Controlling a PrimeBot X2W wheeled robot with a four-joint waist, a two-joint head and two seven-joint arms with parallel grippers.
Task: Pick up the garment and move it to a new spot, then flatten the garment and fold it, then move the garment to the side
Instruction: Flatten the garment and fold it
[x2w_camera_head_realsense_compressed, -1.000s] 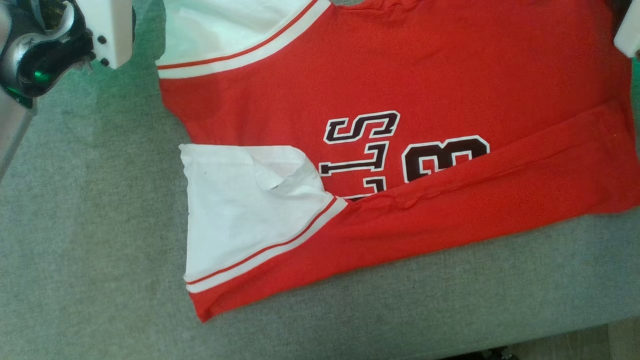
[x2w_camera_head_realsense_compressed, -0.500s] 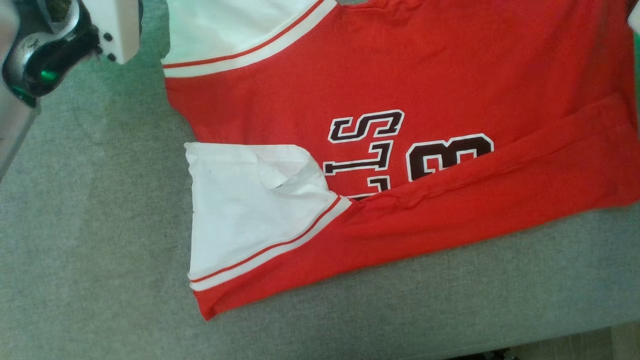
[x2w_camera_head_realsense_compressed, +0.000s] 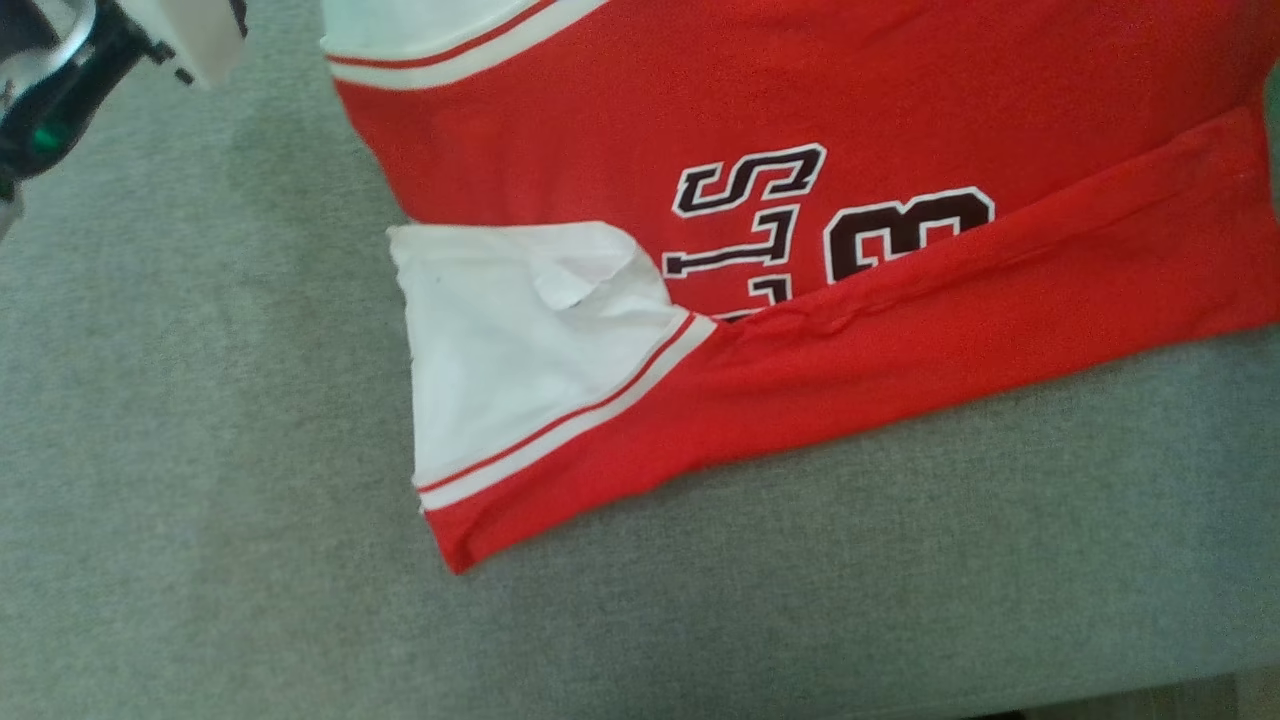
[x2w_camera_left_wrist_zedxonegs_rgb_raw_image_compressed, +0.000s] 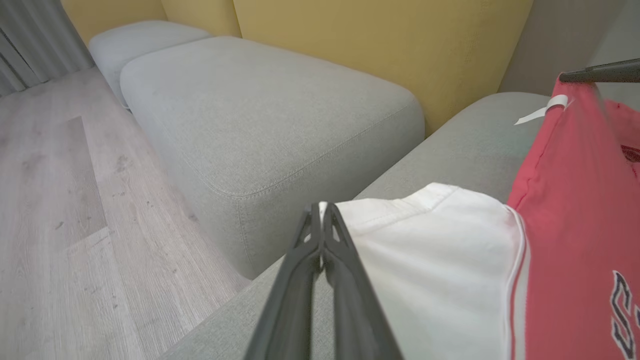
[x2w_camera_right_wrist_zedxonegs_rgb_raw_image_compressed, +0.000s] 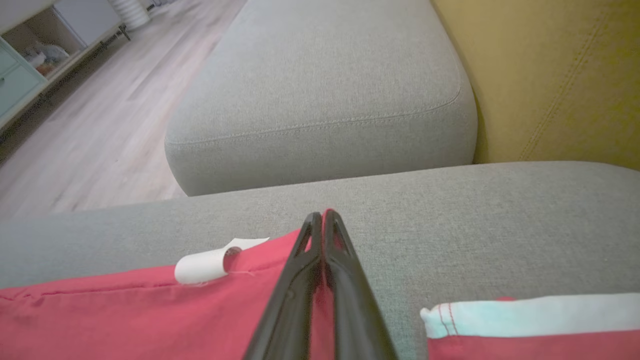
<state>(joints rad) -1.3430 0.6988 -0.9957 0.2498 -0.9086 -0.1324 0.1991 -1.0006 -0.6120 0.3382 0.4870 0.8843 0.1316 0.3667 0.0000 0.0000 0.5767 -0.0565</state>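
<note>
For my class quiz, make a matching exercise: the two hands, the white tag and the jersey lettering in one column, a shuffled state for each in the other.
Column one:
1 left hand
2 right hand
3 white tag
4 lettering

Column two:
A partly under a folded red flap
B shut on the white sleeve
C curled up at a red edge
D shut on the red edge of the jersey

Pairs: 1-B, 2-D, 3-C, 4-A.
</note>
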